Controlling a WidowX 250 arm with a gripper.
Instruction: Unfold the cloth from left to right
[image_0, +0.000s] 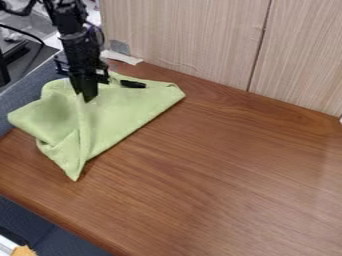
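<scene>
Green cloth (120, 117): at the far left of the table, bunched and still folded over itself, with one corner pointing near, one left and one right.
Fold: a raised ridge runs from below the gripper towards the near corner; the left part is rumpled, the right part flatter.
Progress: judged partway at most; the right part looks fairly spread, while the left part has yet to be drawn over to the right and smoothed.
Gripper (85, 95): pointing down at the cloth by the top of the ridge; how far open it is, and whether it has hold of the fabric, I cannot tell.
Black piece (133, 84): on the cloth's far part, right of the gripper.
Containers: none I can make out; the cloth lies directly on the wooden table (227, 165).
White strip (121, 57): beyond the cloth, by the foot of the wood-grain panel (187, 35).
</scene>
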